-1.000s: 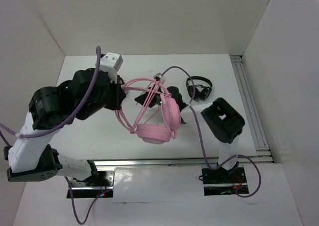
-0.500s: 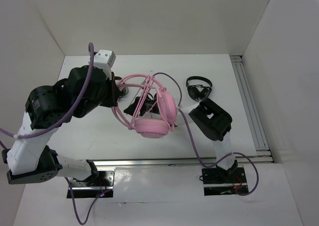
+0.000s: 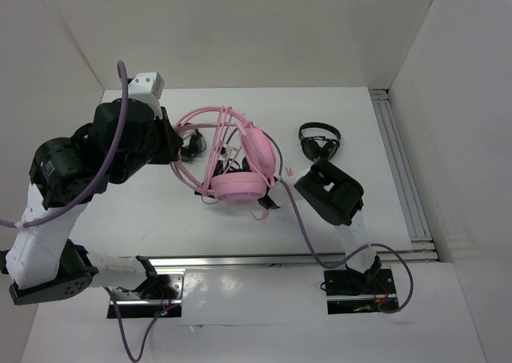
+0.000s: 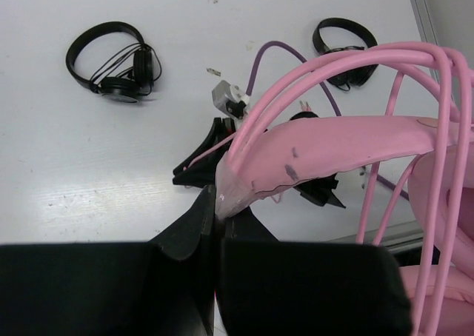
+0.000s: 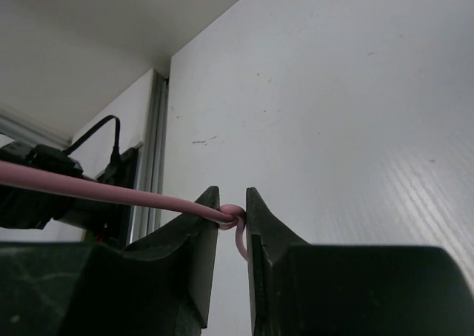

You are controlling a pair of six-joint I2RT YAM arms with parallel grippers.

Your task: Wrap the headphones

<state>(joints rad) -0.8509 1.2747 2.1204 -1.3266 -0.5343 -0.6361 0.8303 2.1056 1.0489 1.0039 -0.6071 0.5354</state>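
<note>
The pink headphones point(image 3: 238, 171) hang above the table's middle, earcups low, with several loops of pink cable wound over the headband. My left gripper point(image 3: 178, 144) is shut on the padded end of the headband point(image 4: 326, 147), pinched at the fingertips point(image 4: 216, 212). My right gripper point(image 3: 278, 189) sits beneath the lower earcup point(image 3: 238, 189). In the right wrist view it point(image 5: 232, 217) is closing on the thin pink cable point(image 5: 89, 190), which runs taut to the left. A short cable end hangs below the jaws.
A small black headphone point(image 3: 319, 142) lies at the back right point(image 4: 344, 36). A second black one point(image 3: 192, 145) lies behind the pink headband point(image 4: 112, 58). A metal rail point(image 3: 404, 171) runs along the table's right edge. White walls close in the left, back and right.
Both arms have shifted left, carrying the pink headphones left and slightly toward the back. The right gripper followed with the cable. The left grip is unchanged; the right gripper has closed further.
</note>
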